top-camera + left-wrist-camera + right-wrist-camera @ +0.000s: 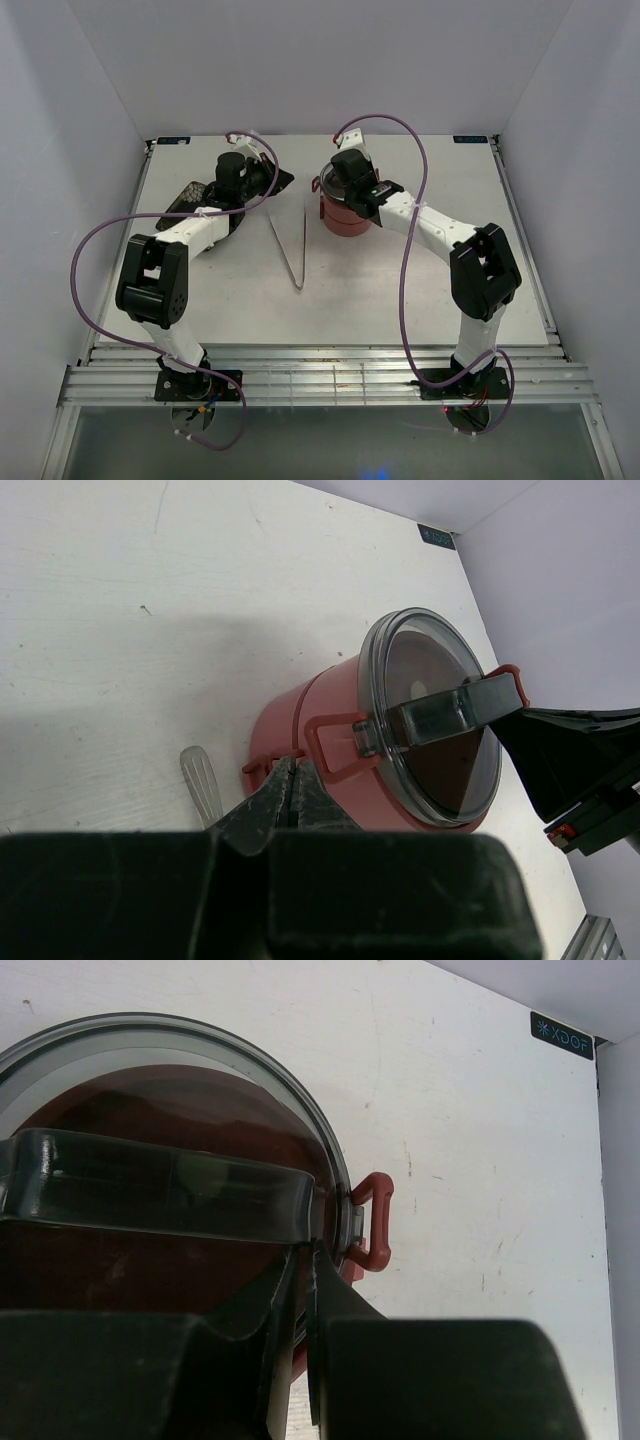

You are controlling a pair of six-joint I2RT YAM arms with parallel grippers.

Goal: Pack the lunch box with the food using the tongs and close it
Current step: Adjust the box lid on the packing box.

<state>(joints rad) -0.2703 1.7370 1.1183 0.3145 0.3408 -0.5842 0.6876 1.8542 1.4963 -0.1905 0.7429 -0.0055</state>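
Tongs (297,278) lie flat in the middle of the table (420,300), their long axis running from near to far. The joined end points back toward the arm bases and the two thin silver arms spread in a narrow V toward the far edge. One ridged tip of the tongs shows low in the left wrist view, resting on the white surface just beside the lunch box (345,222). The lunch box stands upright to the right of the tongs' open end, its axis vertical and its lid (420,660) facing up. The right gripper (306,1260) hangs directly over it with its fingers pressed together, nothing pinched between them. Their tips sit right at the grey handle bar (440,712) that crosses the lid, though whether they actually press on it I cannot tell. The left gripper (292,775) is also closed tight and empty, poised between the dark plate (190,195) on the far left and the lunch box, close to the lunch box. The lunch box is a round dusty-red cylinder with a seam around its body where the tiers stack. A red looped side handle (377,1222) sticks out below the rim. The lid is smoky and see-through with a grey rim, and dark red shows beneath it.
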